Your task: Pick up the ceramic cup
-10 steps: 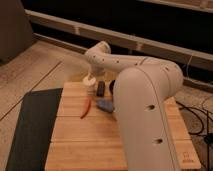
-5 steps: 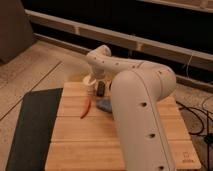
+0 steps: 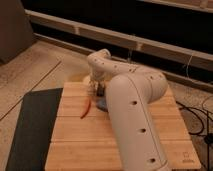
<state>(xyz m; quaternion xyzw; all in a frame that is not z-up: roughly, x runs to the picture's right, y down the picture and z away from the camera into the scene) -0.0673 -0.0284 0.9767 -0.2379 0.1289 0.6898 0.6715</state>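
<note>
Speckled flooring and a dark wall with pale horizontal rails fill the upper part of the frame, and below them a wooden table [image 3: 75, 150] of light slats takes up the lower half, with a dark mat [image 3: 30, 125] beside it at lower left. A big white robot arm [image 3: 132, 115] rises from the lower centre of the frame and bends back toward the table's far edge, hiding much of the middle of the tabletop. Its gripper [image 3: 98, 90] hangs low at the upper centre of the table. Just beside it, at the table's far edge, a pale rounded shape shows that is most likely the ceramic cup [image 3: 88, 80], largely screened by the wrist. Whether the gripper touches it cannot be told. A slim orange-red object [image 3: 86, 108] lies on the slats left of centre, and a bluish object [image 3: 102, 104] peeks out under the arm. By this view the approach looks almost complete, but the cup appears unlifted, so the grasp and the lift remain.
</note>
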